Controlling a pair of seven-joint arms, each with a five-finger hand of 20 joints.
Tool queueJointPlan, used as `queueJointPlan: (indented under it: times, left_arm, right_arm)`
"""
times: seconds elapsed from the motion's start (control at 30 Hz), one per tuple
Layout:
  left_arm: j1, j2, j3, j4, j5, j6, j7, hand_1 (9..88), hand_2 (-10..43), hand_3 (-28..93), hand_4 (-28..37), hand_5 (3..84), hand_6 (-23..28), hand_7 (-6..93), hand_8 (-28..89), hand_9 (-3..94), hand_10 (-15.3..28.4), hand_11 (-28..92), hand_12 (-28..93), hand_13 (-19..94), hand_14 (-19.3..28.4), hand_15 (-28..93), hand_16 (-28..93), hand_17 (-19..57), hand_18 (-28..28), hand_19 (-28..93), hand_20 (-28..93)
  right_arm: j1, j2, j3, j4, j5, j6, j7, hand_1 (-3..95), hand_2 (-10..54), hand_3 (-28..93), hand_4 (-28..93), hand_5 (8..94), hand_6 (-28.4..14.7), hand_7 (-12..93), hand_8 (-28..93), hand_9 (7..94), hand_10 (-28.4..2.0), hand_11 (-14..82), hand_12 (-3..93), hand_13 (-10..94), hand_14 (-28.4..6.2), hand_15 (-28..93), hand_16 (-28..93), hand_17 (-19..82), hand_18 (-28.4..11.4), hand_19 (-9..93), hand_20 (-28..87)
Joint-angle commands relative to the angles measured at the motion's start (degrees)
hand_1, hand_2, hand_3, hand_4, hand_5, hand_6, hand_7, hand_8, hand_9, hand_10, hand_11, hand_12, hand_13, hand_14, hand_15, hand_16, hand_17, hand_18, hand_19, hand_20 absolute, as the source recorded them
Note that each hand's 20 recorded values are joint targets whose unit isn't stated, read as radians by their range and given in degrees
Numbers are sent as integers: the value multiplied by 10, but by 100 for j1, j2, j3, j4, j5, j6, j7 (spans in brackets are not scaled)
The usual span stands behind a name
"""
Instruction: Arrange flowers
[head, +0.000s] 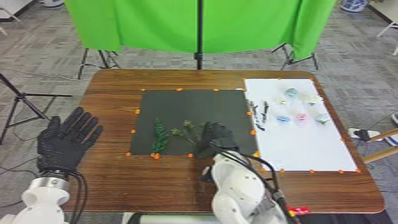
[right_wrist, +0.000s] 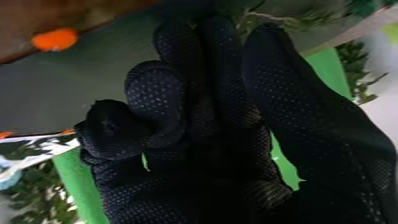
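From the head view I have my left hand (head: 64, 145) at the left of the frame, its fingers straight and slightly spread, pointing towards the top. My right hand (head: 216, 135) is low in the middle of the frame, over the lower right part of a black sheet (head: 182, 102) on the brown bench (head: 108, 105). In the right wrist view I see the long fingers of the right hand (right_wrist: 218, 187) extended close together while others are bent more; greenery shows past the fingertips, and I can't tell whether they touch it. Just left of that hand in the head view lies a branching green sprig (head: 188, 131), and left of the sprig, near the black sheet's lower left corner, a leafy green stem (head: 160, 136). On the right of the frame I've got a white sheet (head: 311, 147) with the flower heads on its upper half: a pale blue one (head: 290, 92) nearest the top, a white one (head: 312, 100) to its lower right, then a blue one (head: 283, 119), a pink one (head: 300, 118) and a pale blue-green one (head: 322, 118) in a row below. Thin dark stems (head: 264, 112) lie along the white sheet's left edge. Orange bits (head: 138, 111) dot the edges of both sheets. Green cloth (head: 133, 25) hangs at the top of the frame.
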Motion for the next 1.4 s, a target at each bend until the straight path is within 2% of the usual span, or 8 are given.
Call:
queueJointPlan:
  times: [0.03, 0.5, 0.67, 0.73, 0.97, 1.07, 1.27, 1.4]
  left_arm:
    - [46, -32, 0, 32, 8, -39, -62, 259, 168, 727, -283, 478, 76, 164, -99, 422, 149, 236, 134, 327, 162, 440, -54, -52, 170, 428, 173]
    - [51, -43, 9, 29, -10, 13, -58, 257, 168, 729, -283, 478, 76, 163, -100, 422, 148, 235, 135, 330, 161, 436, -51, -52, 170, 428, 171]
    - [102, -86, -29, 39, 180, -71, -103, 257, 168, 729, -283, 478, 76, 159, -100, 420, 148, 235, 133, 326, 160, 432, -53, -53, 169, 426, 171]
    - [143, -111, -51, 23, 118, -70, -76, 257, 167, 731, -283, 477, 76, 158, -100, 418, 149, 234, 132, 322, 161, 434, -54, -53, 169, 424, 170]
    - [145, -138, -70, 10, 193, -84, -70, 257, 167, 734, -283, 476, 77, 153, -101, 410, 149, 235, 125, 313, 162, 435, -62, -55, 166, 419, 169]
    - [140, -177, -69, 1, 172, -95, -63, 258, 166, 734, -283, 475, 77, 152, -100, 408, 149, 235, 123, 311, 161, 437, -64, -55, 165, 418, 169]
    - [54, -163, -17, 8, 189, -115, -98, 258, 166, 735, -283, 473, 77, 151, -99, 405, 148, 237, 121, 308, 160, 438, -67, -55, 163, 415, 170]
    - [-2, -161, 11, 23, 157, -128, -100, 258, 166, 735, -283, 473, 77, 150, -100, 404, 147, 238, 121, 307, 159, 439, -68, -55, 162, 414, 171]
  right_arm:
    - [-119, 13, -155, -112, -80, -141, -172, 561, -95, 737, -249, 798, -69, 206, 105, 795, -174, 211, 367, 672, -170, 695, 353, 458, -264, 932, 508]
    - [-157, -84, -181, -72, -140, -166, -202, 561, -95, 739, -249, 796, -71, 194, 98, 795, -173, 194, 369, 670, -171, 688, 371, 452, -266, 932, 495]
    - [-154, -37, -156, -105, -54, -182, -112, 551, -95, 740, -249, 793, -69, 200, 108, 793, -172, 199, 362, 672, -170, 686, 365, 452, -267, 932, 493]
    - [-153, 37, -133, -226, 145, -66, 14, 544, -95, 740, -247, 787, -67, 213, 125, 792, -172, 204, 353, 672, -170, 686, 363, 452, -267, 932, 491]
    - [1, 269, 139, -668, 683, 316, 339, 483, -95, 721, -222, 656, -51, 498, 170, 758, -194, 304, 251, 681, -167, 685, 353, 471, -264, 932, 526]
    - [140, 328, 379, -665, 667, 417, 329, 474, -95, 713, -222, 647, -56, 514, 167, 752, -197, 313, 246, 680, -168, 686, 355, 471, -263, 932, 528]
    - [591, 642, 1079, -90, 70, 1012, 742, 449, -95, 737, -225, 674, -84, 294, 123, 725, -211, 288, 227, 651, -178, 673, 344, 458, -271, 932, 525]
    - [819, 840, 1402, 275, 208, 993, 972, 444, -95, 759, -237, 659, -93, 260, 70, 705, -217, 278, 217, 637, -178, 670, 327, 459, -272, 932, 529]
